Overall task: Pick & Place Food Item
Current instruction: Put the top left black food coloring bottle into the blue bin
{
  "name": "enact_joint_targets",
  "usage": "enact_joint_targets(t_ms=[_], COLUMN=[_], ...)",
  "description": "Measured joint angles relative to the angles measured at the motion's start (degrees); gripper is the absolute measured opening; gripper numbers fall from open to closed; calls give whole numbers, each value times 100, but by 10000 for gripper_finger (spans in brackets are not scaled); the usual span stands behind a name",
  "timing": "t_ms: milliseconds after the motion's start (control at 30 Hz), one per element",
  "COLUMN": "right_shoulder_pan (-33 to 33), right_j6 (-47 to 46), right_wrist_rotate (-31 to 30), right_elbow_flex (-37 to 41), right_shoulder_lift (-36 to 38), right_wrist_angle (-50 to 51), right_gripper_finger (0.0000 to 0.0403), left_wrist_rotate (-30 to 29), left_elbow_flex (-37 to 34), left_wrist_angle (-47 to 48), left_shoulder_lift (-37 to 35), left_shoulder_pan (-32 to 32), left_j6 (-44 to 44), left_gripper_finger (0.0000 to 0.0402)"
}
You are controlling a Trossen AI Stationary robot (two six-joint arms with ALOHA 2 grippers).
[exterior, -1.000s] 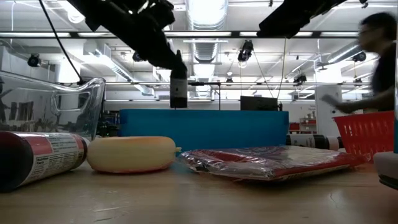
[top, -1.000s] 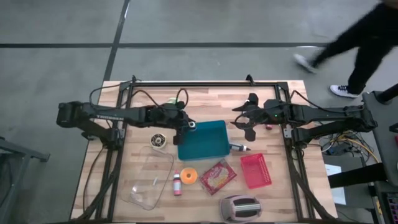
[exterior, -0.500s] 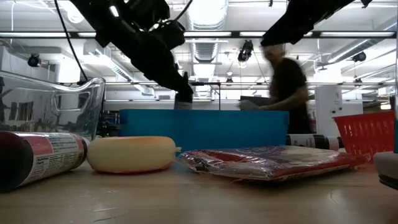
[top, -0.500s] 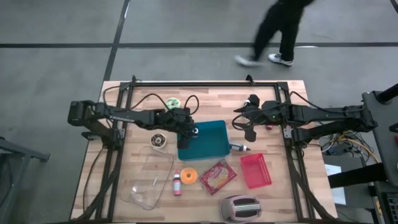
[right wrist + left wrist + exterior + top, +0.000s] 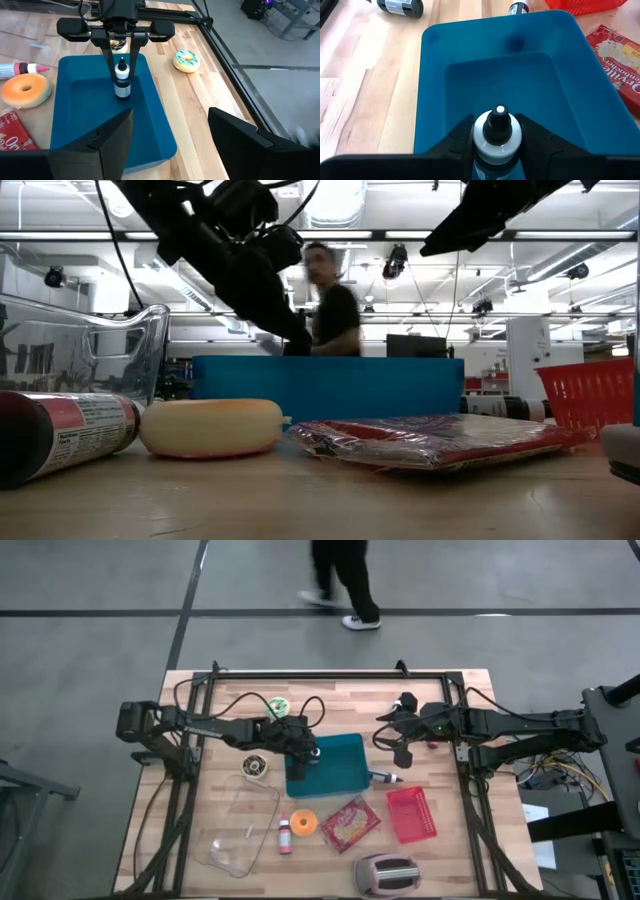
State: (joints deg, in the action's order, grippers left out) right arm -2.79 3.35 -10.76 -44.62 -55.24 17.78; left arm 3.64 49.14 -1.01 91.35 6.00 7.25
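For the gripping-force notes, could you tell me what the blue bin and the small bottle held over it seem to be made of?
Blue bin: probably moulded plastic, matte, with rounded corners and soft reflections. Small bottle: apparently plastic, with a white shoulder, dark cap and printed label; the left gripper fingers clamp its neck.

Between our left jaws, the small bottle (image 5: pixel 496 134) shows a white shoulder and black cap; beyond them, the bin (image 5: pixel 530 75) is solid teal-blue.

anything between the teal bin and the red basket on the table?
Yes: in the high view a small dark bottle with a black cap lies on the wood between the teal bin and the red basket.
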Motion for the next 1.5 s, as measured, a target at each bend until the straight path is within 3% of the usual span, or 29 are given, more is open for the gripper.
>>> enact_joint_targets(t_ms=[267, 1500], right_shoulder_pan=[2, 2], right_j6=[5, -77], right_wrist_rotate=[9, 27], right_elbow_flex=[52, 217], right_shoulder_lift=[0, 0], right_wrist_angle=[3, -167], right_gripper_finger=[251, 251], left_wrist_rotate=[-6, 149], left_elbow_flex=[-377, -902], left_wrist_angle=[-557, -1206], left_shoulder_lift=[-1, -32], left_shoulder_pan=[25, 85], left_j6=[-97, -388], left_gripper_finger=[113, 113])
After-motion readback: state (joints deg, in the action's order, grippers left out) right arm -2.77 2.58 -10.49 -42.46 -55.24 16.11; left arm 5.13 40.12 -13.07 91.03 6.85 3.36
